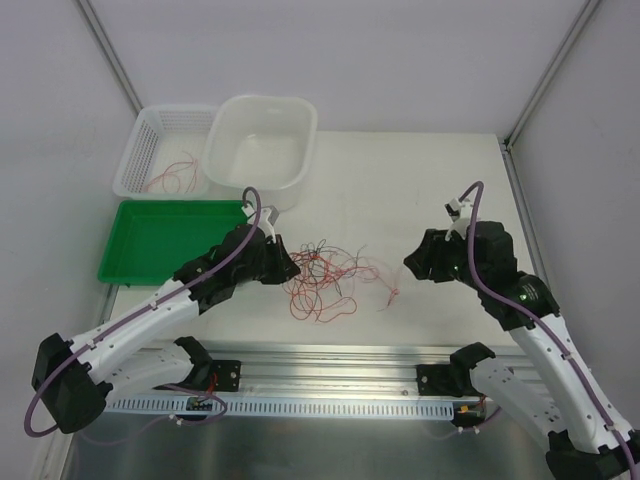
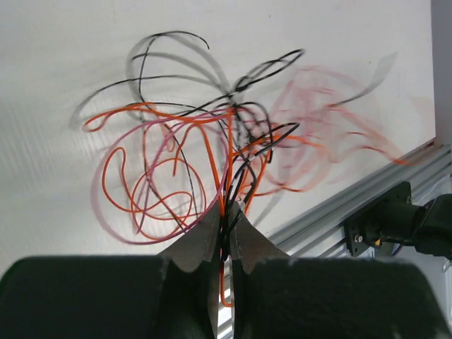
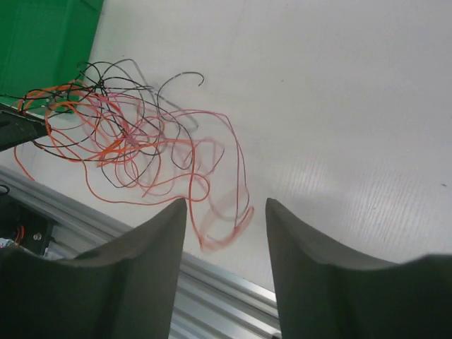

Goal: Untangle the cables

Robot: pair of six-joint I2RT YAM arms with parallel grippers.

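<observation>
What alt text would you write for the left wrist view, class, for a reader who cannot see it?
The left gripper pinches several strands of the cables, a tangle of orange, red and black loops spread over the white table; some strands look blurred.

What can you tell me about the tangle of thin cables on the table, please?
The cables are hair-thin red, orange and black wires, curling in loose loops knotted into one tangle on the white table, near its front edge. The left gripper is shut on several strands at its left side. One blurred red loop trails toward the open right gripper, apparently unheld.
</observation>
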